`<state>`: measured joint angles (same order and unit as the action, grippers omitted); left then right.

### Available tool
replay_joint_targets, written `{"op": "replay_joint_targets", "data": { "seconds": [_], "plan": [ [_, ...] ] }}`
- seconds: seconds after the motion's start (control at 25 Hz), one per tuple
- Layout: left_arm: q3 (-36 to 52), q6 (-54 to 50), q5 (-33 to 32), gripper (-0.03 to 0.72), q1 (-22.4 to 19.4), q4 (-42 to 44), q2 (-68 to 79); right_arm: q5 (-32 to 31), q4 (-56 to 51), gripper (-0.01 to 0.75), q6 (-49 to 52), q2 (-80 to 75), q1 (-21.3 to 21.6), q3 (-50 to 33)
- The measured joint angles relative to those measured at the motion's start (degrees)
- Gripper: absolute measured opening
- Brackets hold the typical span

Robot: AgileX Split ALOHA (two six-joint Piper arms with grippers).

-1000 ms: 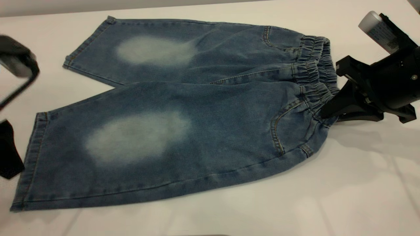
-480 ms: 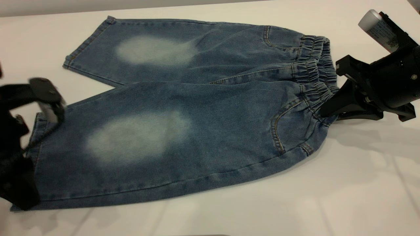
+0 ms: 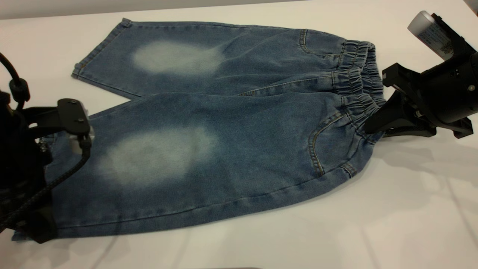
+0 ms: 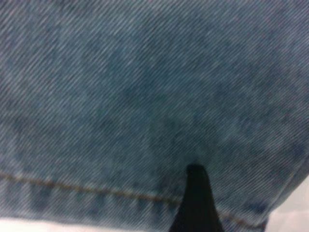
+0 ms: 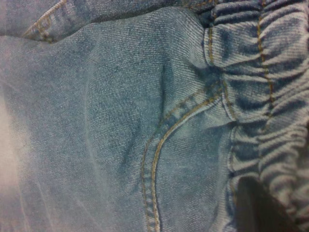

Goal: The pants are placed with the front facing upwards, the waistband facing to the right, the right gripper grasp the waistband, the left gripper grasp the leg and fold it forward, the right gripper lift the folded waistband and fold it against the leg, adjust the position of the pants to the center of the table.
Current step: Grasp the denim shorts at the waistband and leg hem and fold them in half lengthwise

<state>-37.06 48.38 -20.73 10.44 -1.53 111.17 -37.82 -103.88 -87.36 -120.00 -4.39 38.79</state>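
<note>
Exterior view shows you the white table (image 3: 392, 224), the pants (image 3: 231, 149) spread flat across it, front up. Your right gripper (image 3: 373, 125) is clamped on the waistband (image 3: 358, 86); the left gripper (image 3: 56, 157) sits over the near leg's hem, its grip unclear.

I see bare counter (image 3: 392, 224) across the whole lower right of the frame and along the bottom edge, open for a pincer to pass. The pants (image 3: 224, 149) fill the middle. The right pincer (image 3: 373, 125) blocks the right edge at the waistband (image 3: 356, 87). The left pincer (image 3: 56, 149) crowds the lower left over the near leg hem. A strip of counter lies free along the top.
</note>
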Motion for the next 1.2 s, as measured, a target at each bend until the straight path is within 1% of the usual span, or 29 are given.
{"op": "replay_joint_targets", "data": {
  "seconds": [0.12,0.2,0.6,0.72,0.76,0.84,0.92,1.04,1.16,1.2],
  "plan": [
    [0.0,-5.4,0.0,0.496,0.0,6.4,0.0,0.0,0.0,0.052,0.0,0.0,0.0,0.0],
    [0.0,-8.6,0.0,0.496,0.0,8.9,0.0,0.0,0.0,0.053,-0.1,0.0,0.0,0.0],
    [0.1,-9.7,-0.8,0.495,0.0,9.1,0.5,0.0,-0.1,0.060,-0.4,0.0,0.0,-0.1],
    [0.1,-9.7,-0.8,0.472,0.0,9.0,0.5,0.0,-0.1,0.061,-0.4,0.0,0.0,-0.1],
    [0.1,-9.7,-0.8,0.454,0.0,9.0,0.5,0.0,-0.1,0.062,-0.4,0.0,0.0,-0.1],
    [0.1,-9.8,-0.8,0.392,0.0,8.9,0.6,0.0,-0.1,0.062,-0.5,0.0,0.0,-0.1],
    [0.1,-9.9,-0.8,0.285,0.0,8.9,0.8,0.0,-0.1,0.062,-0.5,0.0,0.0,-0.1],
    [0.1,-10.7,-1.0,0.148,0.0,8.6,1.0,0.0,-0.1,0.062,-0.5,0.0,0.0,-0.1],
    [0.1,-11.4,-0.8,0.064,0.0,8.6,1.0,0.0,-0.1,0.062,-0.5,0.0,0.0,-0.1],
    [0.1,-11.4,-0.8,0.052,0.0,8.6,1.0,0.0,-0.1,0.062,-0.5,0.0,0.0,-0.1]
  ]
}}
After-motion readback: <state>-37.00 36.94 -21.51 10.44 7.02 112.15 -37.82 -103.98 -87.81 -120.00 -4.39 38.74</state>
